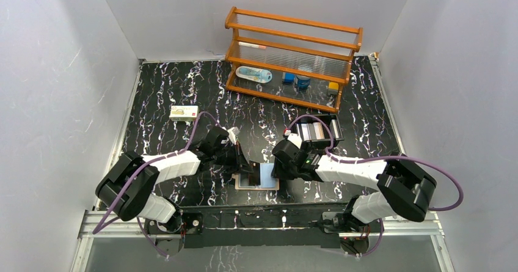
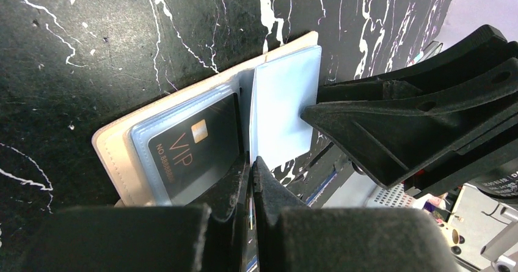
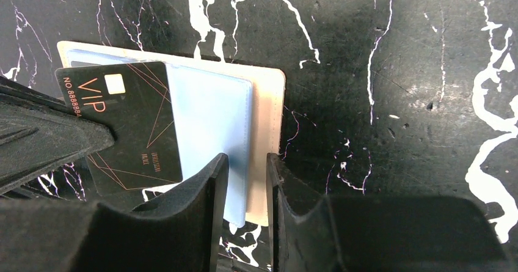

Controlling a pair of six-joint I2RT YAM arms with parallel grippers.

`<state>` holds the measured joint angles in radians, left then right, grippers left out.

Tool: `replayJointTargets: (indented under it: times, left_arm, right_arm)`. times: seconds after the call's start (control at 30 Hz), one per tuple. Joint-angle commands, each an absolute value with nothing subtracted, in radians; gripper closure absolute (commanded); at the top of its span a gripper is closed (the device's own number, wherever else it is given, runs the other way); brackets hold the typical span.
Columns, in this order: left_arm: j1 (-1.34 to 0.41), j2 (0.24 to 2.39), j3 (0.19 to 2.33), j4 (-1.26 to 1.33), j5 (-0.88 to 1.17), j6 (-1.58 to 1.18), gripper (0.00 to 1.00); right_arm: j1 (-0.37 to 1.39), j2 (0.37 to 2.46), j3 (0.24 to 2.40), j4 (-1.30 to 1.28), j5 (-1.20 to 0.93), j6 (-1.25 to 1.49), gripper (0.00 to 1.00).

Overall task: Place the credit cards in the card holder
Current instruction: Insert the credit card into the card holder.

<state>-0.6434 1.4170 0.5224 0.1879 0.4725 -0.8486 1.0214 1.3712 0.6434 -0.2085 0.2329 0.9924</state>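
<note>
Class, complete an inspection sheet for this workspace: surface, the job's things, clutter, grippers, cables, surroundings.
Surface: black marble-patterned table with white veins.
Job's things: tan card holder lies open; black VIP card lies askew over its light blue sleeve.
Clutter: wooden rack holding small items at the back; small white box on the left; black-and-grey box beside the right arm.
Grippers: left gripper shut, apparently pinching the card's edge; right gripper open, its fingers straddling the sleeve's edge.
Cables: purple cables loop along both arms.
Surroundings: plain white walls on three sides.
</note>
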Motion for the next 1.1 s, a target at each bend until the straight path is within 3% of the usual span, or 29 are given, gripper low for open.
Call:
replayJointTargets:
  times: [0.0, 0.9, 1.07]
  left_arm:
    - [-0.640, 1.424, 0.521, 0.209, 0.484, -0.835, 1.00]
    - [-0.640, 1.497, 0.528, 0.217, 0.577, -0.764, 1.00]
    - [-0.640, 1.477, 0.553, 0.088, 0.507, -0.805, 1.00]
  right_arm:
    - [1.026, 1.377, 0.637, -0.181, 0.249, 1.005, 0.64]
    - [1.026, 1.387, 0.627, -0.188, 0.273, 1.014, 0.65]
    - [1.026, 1.383, 0.623, -0.188, 0.273, 1.016, 0.65]
